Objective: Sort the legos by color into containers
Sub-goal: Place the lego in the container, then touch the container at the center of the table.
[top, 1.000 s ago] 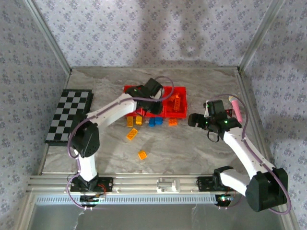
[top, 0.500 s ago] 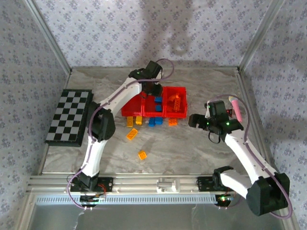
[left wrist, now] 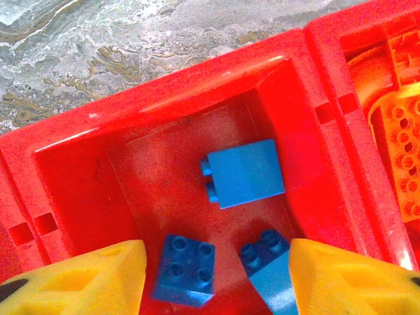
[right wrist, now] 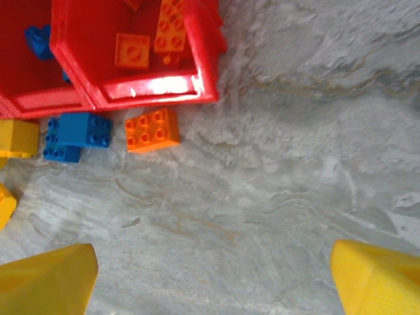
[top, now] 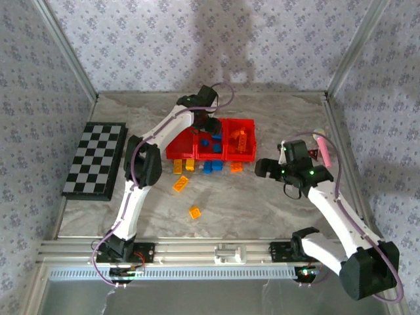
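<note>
The left tool (left wrist: 218, 279) hangs over the middle compartment of the red bins (left wrist: 164, 98). Its fingers are spread and nothing is pinched between them. Directly beneath it, three blue bricks (left wrist: 246, 172) lie on that compartment's floor. One sits close against the inner face of the finger at the right of the wrist view, and it cannot be told whether they touch. This drop looks finished.

The next pick probably falls to the right tool (right wrist: 213, 282). Its fingers stand wide apart over bare bench (right wrist: 295, 197) and hold nothing. An orange brick (right wrist: 152, 129) lies ahead of this tool and off to its left, on the bench just beside the front wall of the compartment holding orange pieces (right wrist: 131, 50). A loose blue brick (right wrist: 75, 136) sits just beside the orange brick, farther to the tool's left.

The orange brick's long axis runs roughly along the line between the two fingers. Closing as they stand, the fingers would therefore meet its short ends, while a wrist turn would take it across the narrow width. In the top view the left tool is over the bins' middle compartment, so the right arm is the nearer one.
</note>
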